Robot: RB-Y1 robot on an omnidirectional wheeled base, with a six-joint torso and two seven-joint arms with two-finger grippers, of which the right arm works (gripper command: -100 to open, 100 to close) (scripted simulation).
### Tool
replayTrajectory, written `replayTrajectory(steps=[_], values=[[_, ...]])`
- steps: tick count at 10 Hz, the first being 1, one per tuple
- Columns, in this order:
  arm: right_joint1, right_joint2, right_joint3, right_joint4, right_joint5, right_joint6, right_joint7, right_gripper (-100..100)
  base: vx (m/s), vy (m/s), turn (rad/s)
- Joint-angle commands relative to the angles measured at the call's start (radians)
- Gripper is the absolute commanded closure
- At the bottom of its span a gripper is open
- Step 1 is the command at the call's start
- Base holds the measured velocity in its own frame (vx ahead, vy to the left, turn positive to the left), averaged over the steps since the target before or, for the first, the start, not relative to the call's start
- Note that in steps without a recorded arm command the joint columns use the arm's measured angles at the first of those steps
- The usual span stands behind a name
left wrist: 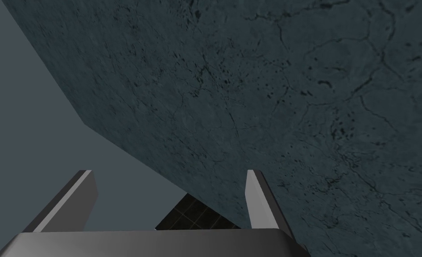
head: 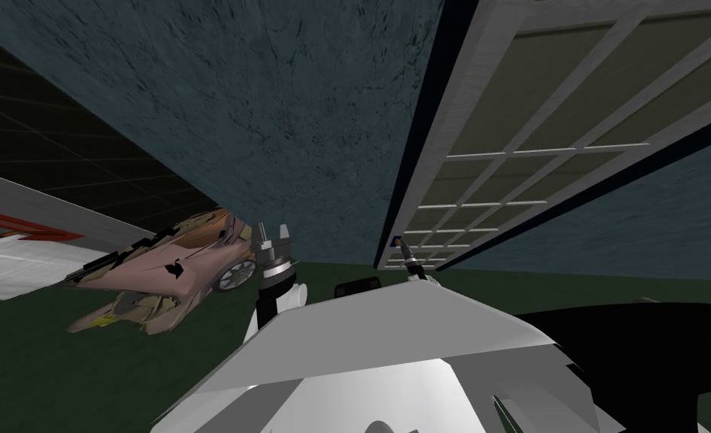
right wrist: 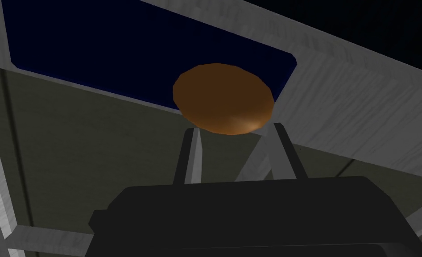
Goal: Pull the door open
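Pretty dim room: cracked dark blue-grey wall (head: 271, 113), dark green floor (head: 38, 376), a brownish car-shaped thing (head: 173, 271) sitting by the wall, black area (head: 46, 150) beyond it.

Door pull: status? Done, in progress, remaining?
Done: the reach; the right gripper is at the brown knob, fingers set narrow against its edge. In hand: the grasp, seemingly closed on it. Left: the pull itself; the paned door shows no clear swing yet. The left gripper hangs open, idle, facing the wall.
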Motion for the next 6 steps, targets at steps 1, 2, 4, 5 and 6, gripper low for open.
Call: replayTrajectory(steps=[1,2,4,5,6], values=[[-0.001,0.006,0.009,-0.003,-0.005,0.001,-0.03,100,-0.03,-0.016,0.031],[-0.003,0.005,0.016,-0.002,-0.021,0.003,-0.07,100,-0.03,-0.01,0.046],[-0.004,0.004,0.023,-0.002,-0.037,0.005,-0.113,100,-0.043,-0.021,0.063],[-0.006,0.002,0.03,-0.001,-0.053,0.007,-0.148,100,-0.036,-0.022,0.07],[-0.006,0.002,0.03,-0.001,-0.053,0.007,-0.155,100,-0.027,-0.016,0.022]])
